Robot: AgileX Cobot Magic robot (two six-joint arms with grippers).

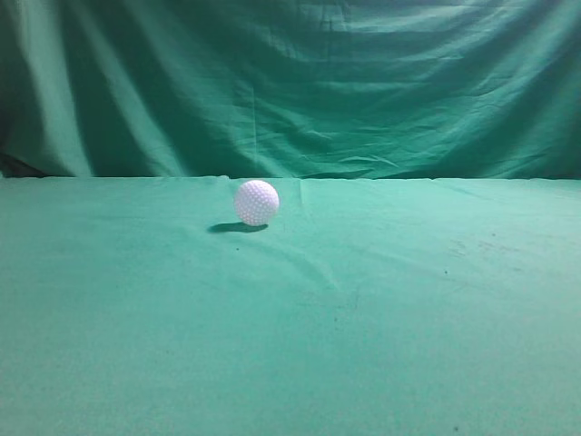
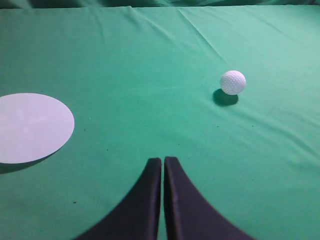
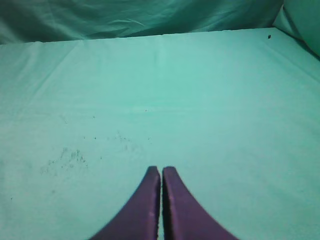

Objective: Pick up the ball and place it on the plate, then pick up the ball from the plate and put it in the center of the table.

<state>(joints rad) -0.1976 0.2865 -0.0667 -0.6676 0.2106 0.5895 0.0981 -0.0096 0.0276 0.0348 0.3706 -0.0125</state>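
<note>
Exterior view: the ball sits alone on the green worktop, no arm near. Left wrist view: the left tool is pinched empty; ball right, plate left, well apart. Right wrist view: the right tool is pinched empty. Probably nothing is done yet.

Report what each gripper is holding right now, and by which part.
Nothing is held. The left gripper and right gripper both have their fingers closed together on nothing, and the ball sits free on the table.
</note>
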